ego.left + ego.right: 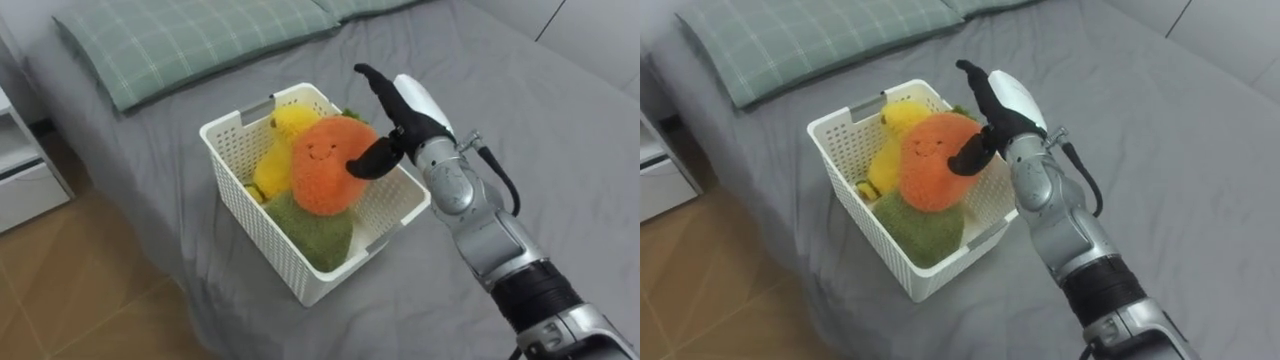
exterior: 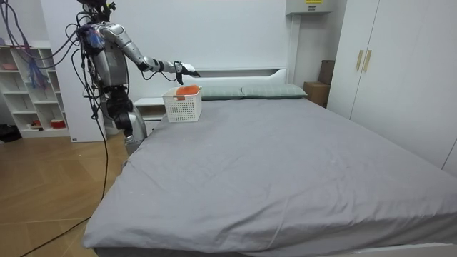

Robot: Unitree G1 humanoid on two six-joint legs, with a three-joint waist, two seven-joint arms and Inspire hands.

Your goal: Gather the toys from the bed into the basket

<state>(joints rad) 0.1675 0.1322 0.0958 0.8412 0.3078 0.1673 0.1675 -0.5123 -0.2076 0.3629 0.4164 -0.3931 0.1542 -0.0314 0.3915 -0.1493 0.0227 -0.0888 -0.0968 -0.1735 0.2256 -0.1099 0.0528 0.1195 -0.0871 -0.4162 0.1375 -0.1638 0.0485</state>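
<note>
Orange plush (image 1: 325, 165) crowns the white basket (image 1: 262, 240); right robot hand (image 1: 410, 112) spread above, pillow (image 1: 190, 40) beyond.

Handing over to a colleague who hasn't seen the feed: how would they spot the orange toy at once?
On the grey bed, near the green checked pillow, stands a white basket. The orange toy lies topmost in it, by the right hand. It alone is round with a smiling face, between a yellow plush and a green plush.
</note>
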